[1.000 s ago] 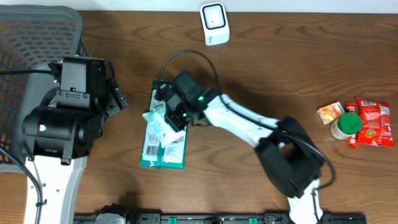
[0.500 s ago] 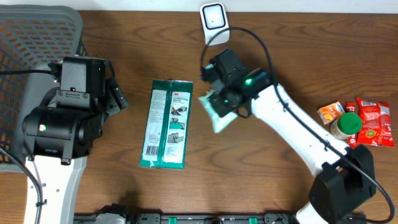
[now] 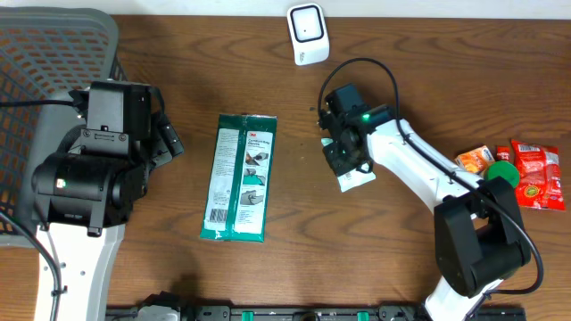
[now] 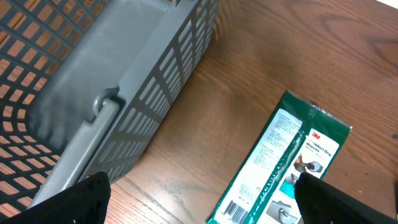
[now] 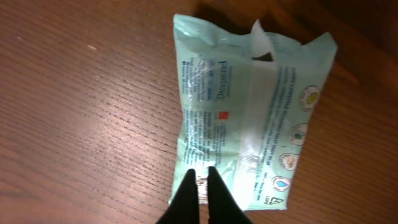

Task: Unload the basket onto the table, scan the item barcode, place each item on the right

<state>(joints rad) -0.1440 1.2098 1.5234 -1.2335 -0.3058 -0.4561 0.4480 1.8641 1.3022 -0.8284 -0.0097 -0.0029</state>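
1. The right gripper point(image 5: 200, 182) is pinching shut on the edge of the pale mint plastic wipes packet point(image 5: 249, 106).
2. The packet is resting on the brown wooden table point(image 3: 446, 89), below and well apart from the white boxy scanner point(image 3: 308, 34).
3. The left gripper point(image 4: 200, 186) is hanging wide open and holding nothing, between the grey mesh basket point(image 4: 143, 93) and the green flat retail pack point(image 4: 280, 162).

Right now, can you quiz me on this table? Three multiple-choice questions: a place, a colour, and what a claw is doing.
1. The basket is: A grey; B red; C white.
2. The green packet lies: A in the basket; B flat on the table; C propped upright.
3. The right gripper is: A wide open; B out of sight; C shut on the pale packet.
Answers: A, its grid walls are grey; B, wood shows all round it; C, its fingertips pinch the packet's edge.
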